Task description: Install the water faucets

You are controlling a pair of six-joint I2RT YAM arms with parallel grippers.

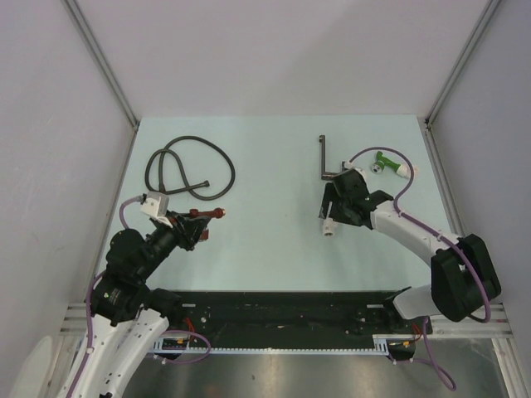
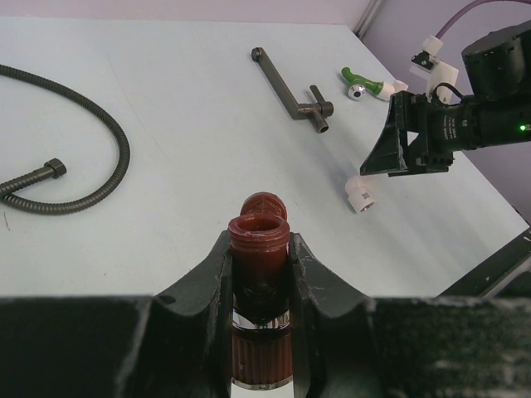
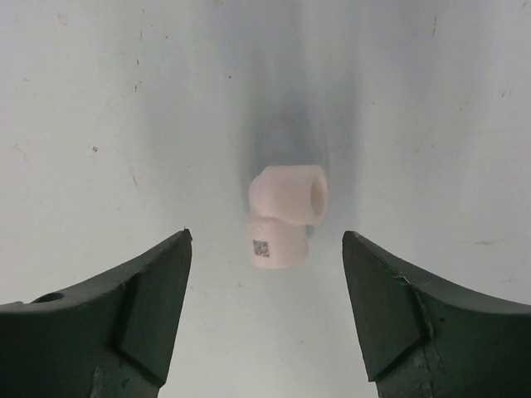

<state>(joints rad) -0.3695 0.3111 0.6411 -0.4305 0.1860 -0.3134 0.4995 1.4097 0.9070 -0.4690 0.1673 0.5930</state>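
From the top camera I see the left gripper (image 1: 199,220) pinching the copper faucet (image 1: 207,213) clear of the table (image 1: 265,141). The right gripper (image 1: 330,217) hangs over the white elbow (image 1: 328,230) near mid-table. The green faucet (image 1: 387,165) lies well apart at the far right, a dark metal spout (image 1: 325,162) sits just behind the right arm, and the black hose (image 1: 187,170) is coiled off to the left. On the left wrist camera the copper faucet (image 2: 259,257) sits squarely between the pressed-in fingers, its open end pointing across at the white elbow (image 2: 360,194), so I judge that grip is good and I leave it alone. On the right wrist camera the jaws are spread wide, with the white elbow (image 3: 284,215) lying on the table between and a little ahead of the fingertips (image 3: 153,307), touching neither. As I read it, the step is to take that elbow for mating. I want to go straight down until the pads flank the labelled barrel rather than the rounded bend. I'd close slowly so the elbow does not squirt out or roll, and keep one socket unobstructed and facing the copper faucet.
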